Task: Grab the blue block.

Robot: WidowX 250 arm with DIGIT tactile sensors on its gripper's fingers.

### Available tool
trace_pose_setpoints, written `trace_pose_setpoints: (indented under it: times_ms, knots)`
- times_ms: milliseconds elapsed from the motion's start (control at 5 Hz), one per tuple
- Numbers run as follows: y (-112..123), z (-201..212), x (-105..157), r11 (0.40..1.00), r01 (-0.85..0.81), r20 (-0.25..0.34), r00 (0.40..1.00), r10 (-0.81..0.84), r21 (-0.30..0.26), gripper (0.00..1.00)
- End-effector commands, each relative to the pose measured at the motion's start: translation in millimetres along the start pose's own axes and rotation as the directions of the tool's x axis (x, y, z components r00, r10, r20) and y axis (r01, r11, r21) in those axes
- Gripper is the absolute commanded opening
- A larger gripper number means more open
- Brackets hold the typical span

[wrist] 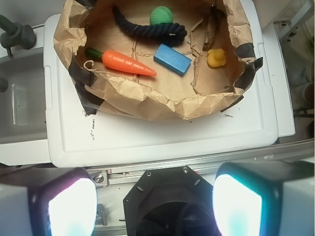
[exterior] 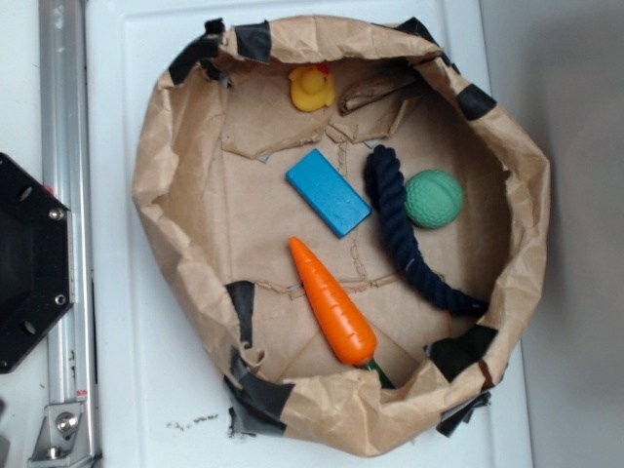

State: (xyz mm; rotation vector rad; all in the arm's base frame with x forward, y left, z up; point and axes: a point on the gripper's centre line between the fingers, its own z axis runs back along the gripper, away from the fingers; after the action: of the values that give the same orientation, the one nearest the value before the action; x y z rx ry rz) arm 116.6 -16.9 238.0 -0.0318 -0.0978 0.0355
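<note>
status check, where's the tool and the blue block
Tool open, empty, well short of the paper-lined basket. Flat sky-blue rectangular block lies free inside. Orange plastic carrot and navy rope flank it.

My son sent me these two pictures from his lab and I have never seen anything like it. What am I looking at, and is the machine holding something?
This is a small robot arm at work. The exterior picture looks down from above on a crumpled brown paper basin patched with black tape, standing on a white surface. The wrist picture comes from a camera on the arm itself; the two pale glowing pads at its bottom edge are the fingers of its gripper. They stand wide apart with nothing between them, so nothing is held.

Inside the basin lie toys: a blue block near the middle, an orange carrot beside it, a dark navy rope, a green ball and a little yellow duck. The arm is meant to grab the blue block, and it is not yet close to it.
</note>
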Motion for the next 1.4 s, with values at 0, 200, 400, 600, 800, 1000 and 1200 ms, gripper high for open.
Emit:
trace_pose_setpoints:
  times_ms: [0, 200, 400, 600, 800, 1000, 1200]
  knots:
    - [0.0, 0.0, 0.0, 1.0, 0.0, 0.0, 1.0, 0.0, 0.0, 1.0]
    - [39.5, -53.5, 46.3, 0.955, 0.188, -0.036, 0.982, -0.184, 0.231, 1.0]
    - [53.4, -107.7, 97.0, 0.938, 0.288, 0.001, 0.956, -0.294, 0.193, 1.0]
    - [53.2, -163.0, 143.6, 0.885, 0.426, -0.015, 0.902, -0.431, 0.187, 1.0]
    - [41.6, -199.9, 149.2, 0.831, 0.542, -0.026, 0.839, -0.544, 0.127, 1.0]
    - [30.1, -221.4, 140.3, 0.787, 0.612, -0.026, 0.79, -0.612, 0.077, 1.0]
    - [18.9, -230.7, 121.8, 0.752, 0.658, -0.013, 0.753, -0.658, 0.042, 1.0]
